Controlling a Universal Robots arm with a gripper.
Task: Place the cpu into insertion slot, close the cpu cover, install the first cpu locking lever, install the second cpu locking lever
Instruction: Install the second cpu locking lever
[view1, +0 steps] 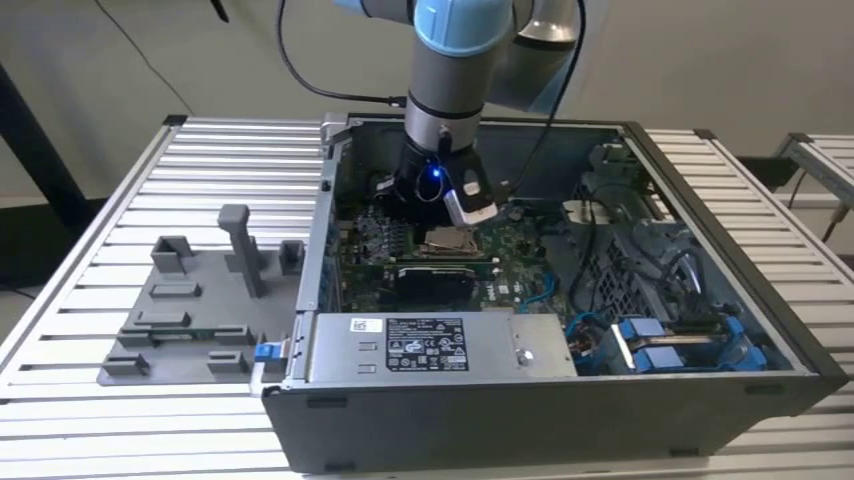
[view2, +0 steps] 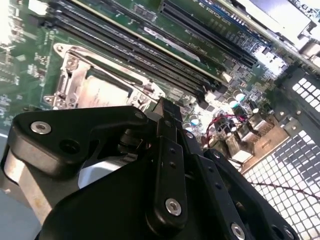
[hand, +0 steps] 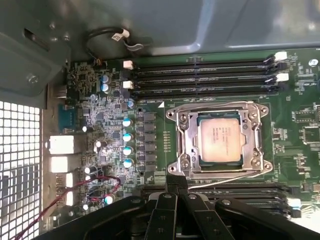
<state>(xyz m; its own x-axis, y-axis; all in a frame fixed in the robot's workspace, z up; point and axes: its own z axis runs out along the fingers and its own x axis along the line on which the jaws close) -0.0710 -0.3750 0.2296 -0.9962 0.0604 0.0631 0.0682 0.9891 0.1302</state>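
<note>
A: Where's the cpu (hand: 221, 136)?

B: Seated in the insertion slot (hand: 186, 161), silvery top up. The cpu cover (hand: 258, 150) lies flat around it, framing the chip in its cut-out. So placing and closing look done.

A: The claw (hand: 172, 189)?

B: Hovering just off the socket's 6 o'clock edge in the first wrist view. Fingers look drawn together, holding nothing. In the exterior view the arm (view1: 451, 70) stands over the motherboard (view1: 510, 245) inside the open computer case (view1: 561, 420) on the bench (view1: 107, 200).

A: Step in hand?

B: First locking lever (hand: 227, 180), I judge: a thin wire along the socket's near edge. It calls for a fine hook-and-press under its catch.
</note>
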